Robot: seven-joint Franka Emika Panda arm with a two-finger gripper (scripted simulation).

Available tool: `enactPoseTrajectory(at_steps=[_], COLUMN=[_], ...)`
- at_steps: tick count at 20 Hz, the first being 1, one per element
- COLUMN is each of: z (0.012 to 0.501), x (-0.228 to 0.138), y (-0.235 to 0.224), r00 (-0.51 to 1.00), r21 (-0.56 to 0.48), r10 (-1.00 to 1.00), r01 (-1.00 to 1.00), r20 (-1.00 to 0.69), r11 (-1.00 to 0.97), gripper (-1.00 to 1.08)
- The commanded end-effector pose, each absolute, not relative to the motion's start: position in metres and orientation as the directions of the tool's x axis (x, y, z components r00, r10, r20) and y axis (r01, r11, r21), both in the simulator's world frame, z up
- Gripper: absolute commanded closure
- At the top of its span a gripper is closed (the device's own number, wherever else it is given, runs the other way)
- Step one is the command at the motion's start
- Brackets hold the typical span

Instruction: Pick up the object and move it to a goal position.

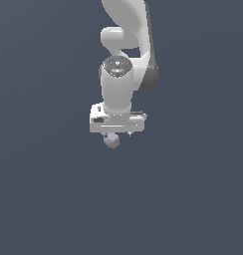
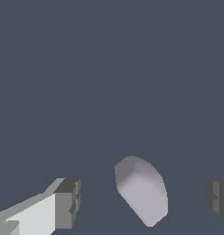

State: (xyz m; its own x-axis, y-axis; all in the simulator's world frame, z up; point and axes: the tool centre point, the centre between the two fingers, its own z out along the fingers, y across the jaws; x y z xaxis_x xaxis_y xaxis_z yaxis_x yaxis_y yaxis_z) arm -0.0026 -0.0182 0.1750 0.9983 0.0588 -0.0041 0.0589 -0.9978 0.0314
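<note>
The object [image 1: 112,140] is a small pale grey-lilac rounded block. In the exterior view it shows just under the white gripper body, on the plain dark grey surface. In the wrist view the object [image 2: 141,190] lies between my two fingers, with a gap on each side. My gripper [image 2: 143,202] is open; one dark fingertip [image 2: 68,202] and the other [image 2: 218,196] stand wide apart and neither touches the block. In the exterior view the gripper [image 1: 116,134] points straight down and its fingers are mostly hidden by the hand.
The white arm [image 1: 124,45] rises above the gripper toward the top of the exterior view. A uniform dark grey surface [image 1: 44,189] fills everything around it.
</note>
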Motion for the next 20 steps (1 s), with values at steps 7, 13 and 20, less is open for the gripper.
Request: enactPoseTrajectory(at_steps=[7, 13, 20], z=[0.159, 0.144, 0.128], x=[-0.014, -0.026, -0.042], y=[-0.028, -0.037, -0.046], r00=[0.981, 0.944, 0.878], r21=[0.025, 0.018, 0.010], r10=[0.196, 0.329, 0.479], r01=[0.196, 0.329, 0.479], r20=[-0.008, -0.009, -0.008], r11=[-0.980, -0.944, -0.878], gripper=[-0.92, -0.92, -0.92])
